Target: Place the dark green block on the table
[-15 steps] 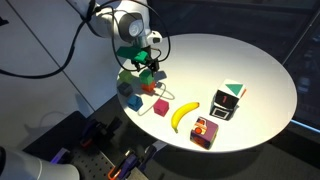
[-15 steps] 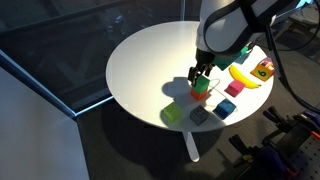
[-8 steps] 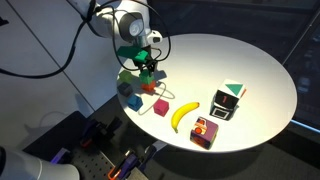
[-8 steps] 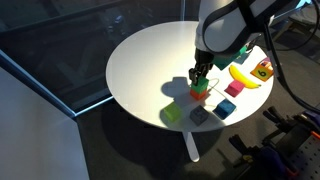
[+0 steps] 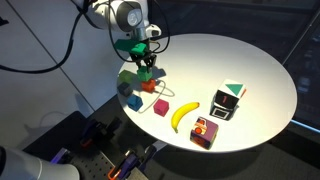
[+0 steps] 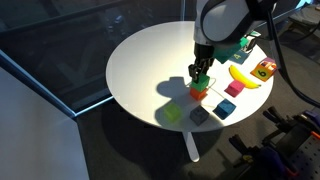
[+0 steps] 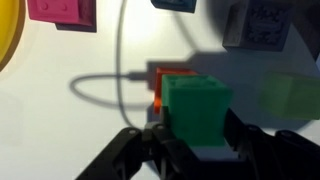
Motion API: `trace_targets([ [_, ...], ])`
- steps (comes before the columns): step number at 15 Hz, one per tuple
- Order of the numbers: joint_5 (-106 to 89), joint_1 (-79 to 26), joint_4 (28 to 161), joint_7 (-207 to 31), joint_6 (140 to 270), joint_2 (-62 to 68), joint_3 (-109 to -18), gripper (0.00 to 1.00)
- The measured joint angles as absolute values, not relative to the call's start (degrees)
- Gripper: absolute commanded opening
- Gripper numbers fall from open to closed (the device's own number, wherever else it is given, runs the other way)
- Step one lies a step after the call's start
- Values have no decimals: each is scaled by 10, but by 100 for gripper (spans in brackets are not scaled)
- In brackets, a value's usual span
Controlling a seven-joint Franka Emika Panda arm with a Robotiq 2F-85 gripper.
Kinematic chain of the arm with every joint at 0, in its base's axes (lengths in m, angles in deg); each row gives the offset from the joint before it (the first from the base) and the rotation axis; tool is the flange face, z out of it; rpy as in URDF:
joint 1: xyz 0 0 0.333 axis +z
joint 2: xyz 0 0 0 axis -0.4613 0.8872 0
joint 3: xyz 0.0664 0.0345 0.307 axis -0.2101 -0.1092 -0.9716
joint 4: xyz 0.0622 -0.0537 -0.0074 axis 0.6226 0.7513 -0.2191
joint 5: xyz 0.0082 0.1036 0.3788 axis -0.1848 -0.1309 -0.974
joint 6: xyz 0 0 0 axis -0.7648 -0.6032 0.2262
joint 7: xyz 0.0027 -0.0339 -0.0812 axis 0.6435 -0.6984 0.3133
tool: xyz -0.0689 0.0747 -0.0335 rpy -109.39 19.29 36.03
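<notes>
The dark green block point(image 7: 197, 108) sits between my gripper's point(image 7: 197, 138) black fingers, which are shut on its two sides. In both exterior views the gripper point(image 5: 146, 68) point(image 6: 202, 72) hangs straight down over the round white table point(image 5: 230, 60) point(image 6: 150, 60). The green block point(image 5: 146, 73) point(image 6: 203, 77) is just above an orange-red block point(image 5: 148, 85) point(image 6: 198, 90) point(image 7: 165, 85). Whether the two blocks still touch I cannot tell.
Around the stack lie a lime cube point(image 5: 128, 78) point(image 6: 173, 114), a grey-blue cube point(image 5: 133, 100) point(image 6: 199, 115), a pink cube point(image 5: 160, 107) point(image 6: 225, 108), a banana point(image 5: 182, 115) point(image 6: 245, 76), a black box with a white-teal top point(image 5: 227, 100) and a colourful box point(image 5: 205, 131). A thin cable point(image 7: 115, 70) loops on the table.
The jaws have closed from wide open onto the green block. The gripper with the block now stands slightly higher over the orange-red block.
</notes>
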State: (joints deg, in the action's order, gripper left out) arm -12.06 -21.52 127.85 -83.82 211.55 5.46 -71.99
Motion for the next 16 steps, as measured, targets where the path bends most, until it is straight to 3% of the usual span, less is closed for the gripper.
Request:
trace_targets([
  [16,-111,-250,1290,-828,2037,-28,-691,28],
])
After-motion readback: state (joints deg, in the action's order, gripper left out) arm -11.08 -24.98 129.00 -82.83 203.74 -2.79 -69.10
